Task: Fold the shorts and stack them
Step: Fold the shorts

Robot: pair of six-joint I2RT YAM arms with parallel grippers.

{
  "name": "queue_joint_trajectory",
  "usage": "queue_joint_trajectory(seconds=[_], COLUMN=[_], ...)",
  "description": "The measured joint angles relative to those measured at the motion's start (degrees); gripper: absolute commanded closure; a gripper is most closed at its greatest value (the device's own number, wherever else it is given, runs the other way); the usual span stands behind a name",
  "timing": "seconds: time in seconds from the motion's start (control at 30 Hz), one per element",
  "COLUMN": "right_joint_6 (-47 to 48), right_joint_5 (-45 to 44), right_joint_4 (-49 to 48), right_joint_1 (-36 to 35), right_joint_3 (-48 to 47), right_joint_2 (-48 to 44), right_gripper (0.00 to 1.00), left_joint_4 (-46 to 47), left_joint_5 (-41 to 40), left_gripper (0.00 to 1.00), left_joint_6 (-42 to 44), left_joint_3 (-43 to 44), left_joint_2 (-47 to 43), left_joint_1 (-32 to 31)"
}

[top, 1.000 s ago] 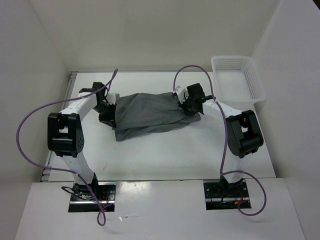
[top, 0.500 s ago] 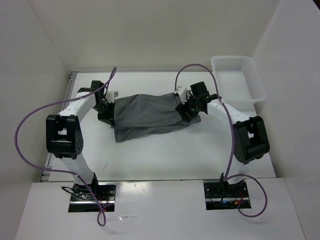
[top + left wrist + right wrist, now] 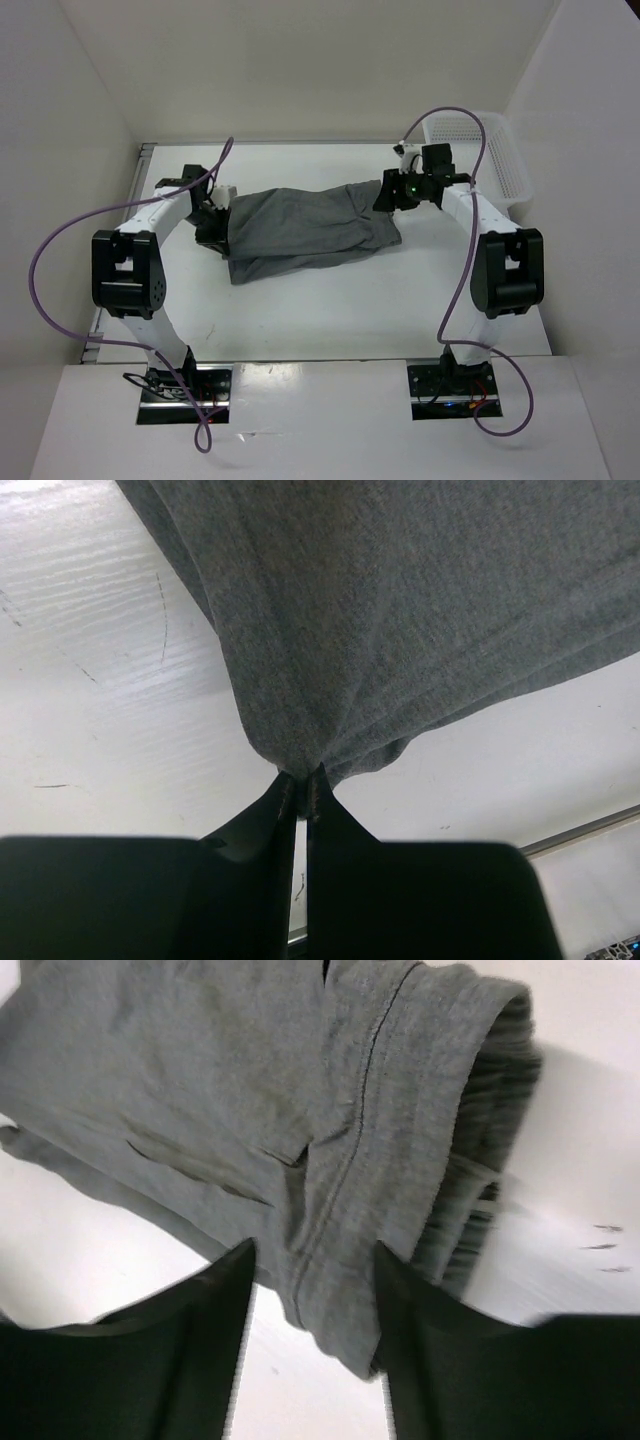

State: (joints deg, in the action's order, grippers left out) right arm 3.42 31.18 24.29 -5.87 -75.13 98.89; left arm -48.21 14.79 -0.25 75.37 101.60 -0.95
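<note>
The grey shorts [image 3: 310,230] lie folded lengthwise across the middle of the white table [image 3: 330,310]. My left gripper [image 3: 218,215] is at their left end, shut on a pinch of the fabric. In the left wrist view the cloth [image 3: 420,600] bunches into the closed tips of the left gripper [image 3: 302,778]. My right gripper [image 3: 392,195] hovers just above the right end with its jaws apart. The right wrist view shows the right gripper [image 3: 313,1250] open over the seam and the darker waistband edge of the shorts [image 3: 200,1080], holding nothing.
A white mesh basket [image 3: 505,165] stands at the back right corner, partly behind the right arm and its purple cable [image 3: 455,115]. White walls close in the table at the left, back and right.
My right gripper has opened, let go of the shorts' right end and drawn back to the right, toward the basket. The shorts and my left gripper have stayed put.
</note>
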Motion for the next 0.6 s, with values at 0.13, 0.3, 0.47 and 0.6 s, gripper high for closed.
queue_joint_trajectory(seconds=[0.13, 0.3, 0.47, 0.6], right_joint_6=[-4.74, -6.84, -6.54, -5.14], right_joint_5=[0.76, -0.52, -0.61, 0.83], right_joint_4=[-2.14, -3.74, -4.46, -5.11], right_joint_1=[0.02, 0.33, 0.66, 0.66], right_joint_3=[0.59, -0.94, -5.07, -5.64], right_joint_2=[3.21, 8.63, 12.44, 12.66], right_gripper=[0.24, 0.23, 0.27, 0.4], left_joint_4=[0.22, 0.44, 0.48, 0.55], left_joint_5=[0.0, 0.09, 0.31, 0.33], left_gripper=[1.0, 1.0, 1.0, 1.0], left_joint_6=[0.0, 0.0, 0.0, 0.0], left_joint_3=[-1.05, -1.09, -1.14, -1.14], left_joint_2=[0.04, 0.04, 0.04, 0.11], left_joint_1=[0.0, 0.0, 0.0, 0.0])
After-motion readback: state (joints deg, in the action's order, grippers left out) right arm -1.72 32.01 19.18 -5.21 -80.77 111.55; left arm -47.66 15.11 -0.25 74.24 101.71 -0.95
